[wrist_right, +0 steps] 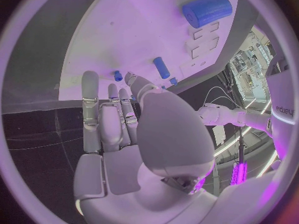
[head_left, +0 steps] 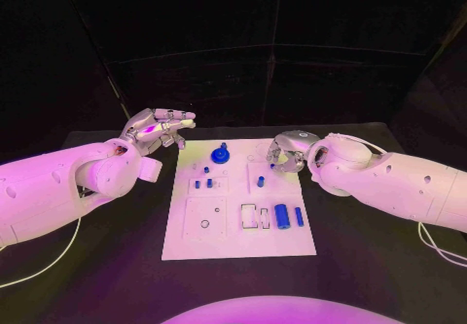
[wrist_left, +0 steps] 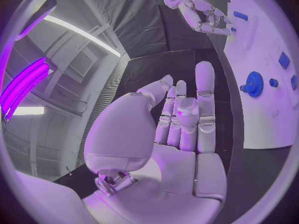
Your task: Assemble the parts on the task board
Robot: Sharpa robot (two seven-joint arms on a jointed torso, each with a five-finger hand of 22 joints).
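2 hands flank the far half of the task board [head_left: 240, 243], and neither holds a part. The left hand [head_left: 156, 127] hovers off the board's far left corner, empty with its fingers apart. The right hand [head_left: 289, 152] hangs over the board's far right edge, fingers curled in loosely around nothing that I can see. Loose parts lie toward the board's near right: a thick blue cylinder [head_left: 281, 215] and, just beside it, a thin blue pin [head_left: 299, 217], both with their long axes running from the board's near edge to its far edge. A blue gear [head_left: 221, 155] stands on the board near its far edge. By my judgement the right hand is the nearer one to the cylinder and pin, which lie nearward of it along the board's right side.
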